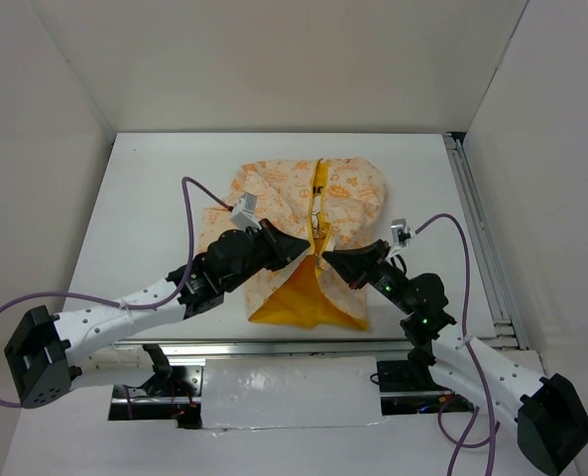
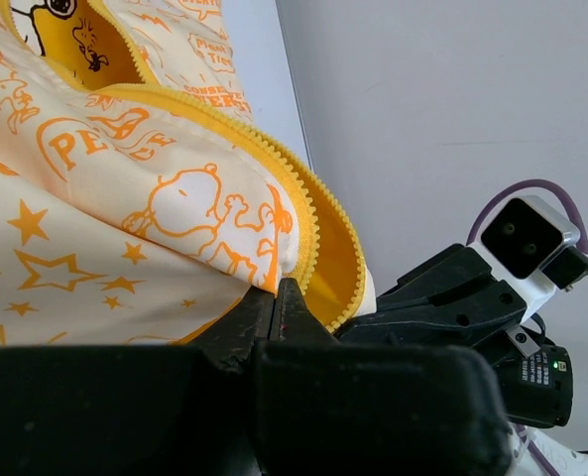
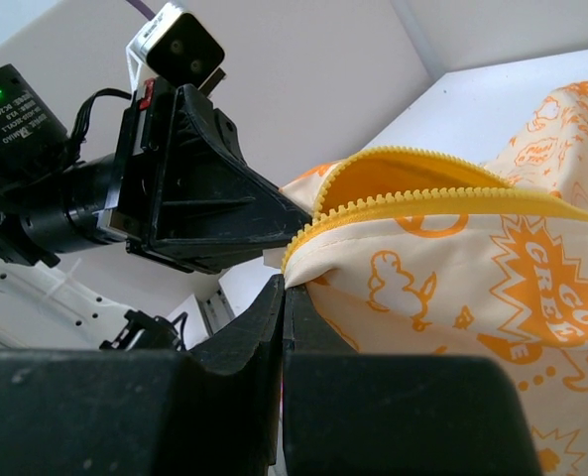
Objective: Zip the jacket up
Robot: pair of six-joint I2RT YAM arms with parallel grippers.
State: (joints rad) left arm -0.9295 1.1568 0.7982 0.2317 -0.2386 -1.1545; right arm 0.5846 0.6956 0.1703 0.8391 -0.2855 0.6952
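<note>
I see L pincer [image 1: 302, 244] in from 8 o'clock, R pincer [image 1: 327, 258] from 4, both pinched shut on cream-peach orange-print fabric jacket [image 1: 348, 193] by its yellow zipper [image 1: 319, 186]. Jacket lies mid white desk [image 1: 155, 198], white walls [image 1: 274, 59] round.

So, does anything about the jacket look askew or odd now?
Yes. The jacket lies crumpled, not flat. Its near half gapes open in a wedge, so the yellow lining shows and the zipper edges run apart there. The left jaws and right jaws each pinch one edge. No damage shows.
</note>
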